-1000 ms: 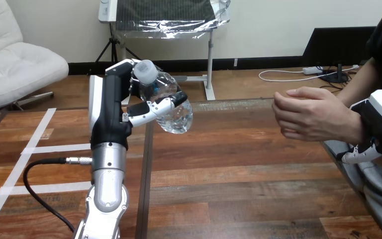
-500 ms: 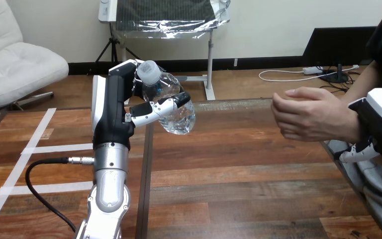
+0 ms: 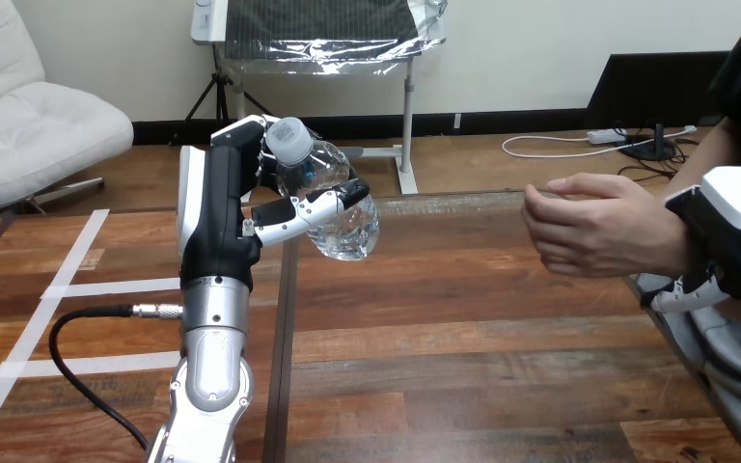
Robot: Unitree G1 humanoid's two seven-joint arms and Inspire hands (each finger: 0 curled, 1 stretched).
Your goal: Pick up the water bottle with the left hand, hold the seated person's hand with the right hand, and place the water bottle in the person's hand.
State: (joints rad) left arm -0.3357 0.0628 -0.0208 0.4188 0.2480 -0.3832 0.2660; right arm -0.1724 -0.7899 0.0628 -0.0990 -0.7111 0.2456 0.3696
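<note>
My left hand [image 3: 217, 207] is raised above the left half of the wooden table [image 3: 463, 338], shut on a clear water bottle [image 3: 343, 207]. The bottle is tilted, with its white cap toward the upper left and its base pointing right. The person's hand [image 3: 598, 227] hovers above the table's right side, loosely cupped with its fingers pointing left, well apart from the bottle. At the right edge my right hand [image 3: 733, 227] sits on the person's wrist. Its white shell lies over the wrist and its fingers [image 3: 680, 294] curl underneath.
White tape lines [image 3: 68, 280] cross the table's left part. A dark seam [image 3: 283, 328] runs front to back just right of my left arm. The person's lap [image 3: 733, 367] lies past the table's right edge. Bare wood stretches between the bottle and the person's hand.
My left hand carried the bottle slightly right, then held still. The person's hand and my right hand on the wrist drifted a little to the left.
</note>
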